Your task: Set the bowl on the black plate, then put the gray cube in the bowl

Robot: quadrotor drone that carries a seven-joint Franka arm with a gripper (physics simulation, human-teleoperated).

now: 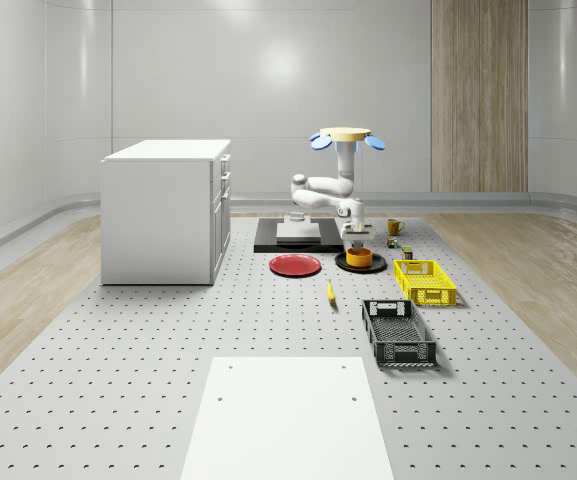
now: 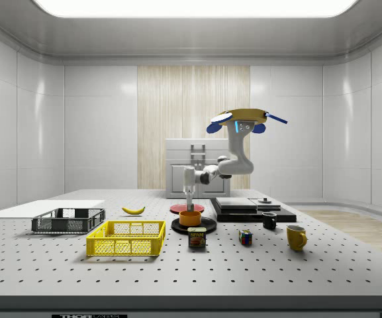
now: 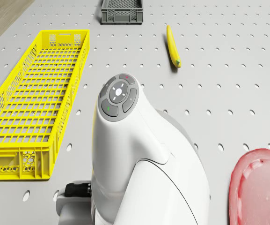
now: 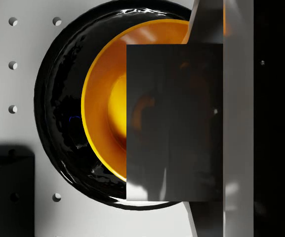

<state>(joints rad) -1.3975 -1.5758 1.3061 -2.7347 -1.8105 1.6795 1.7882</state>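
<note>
White walls and a wood panel enclose a perforated bench (image 1: pixel 118 340). Whole-scene view: the drone (image 1: pixel 341 136) hovers above the bench's far middle, just behind the black plate (image 1: pixel 343 263); the orange bowl (image 1: pixel 359 257) sits on that plate, with the red plate (image 1: pixel 295 265) beside it on the view's left. The yellow crate (image 1: pixel 425 281) and gray crate (image 1: pixel 398 332) lie nearer the camera, the banana (image 1: pixel 330 291) to their left.

Side view: the arm reaches down, and the fingers (image 2: pixel 189 201) hang directly over the bowl (image 2: pixel 190 218).

Drone view: the arm's white link (image 3: pixel 139 159) is flanked by the yellow crate (image 3: pixel 32 103) and the red plate (image 3: pixel 259 187).

Wrist view: the fingers hang above the bowl (image 4: pixel 105 106).
</note>
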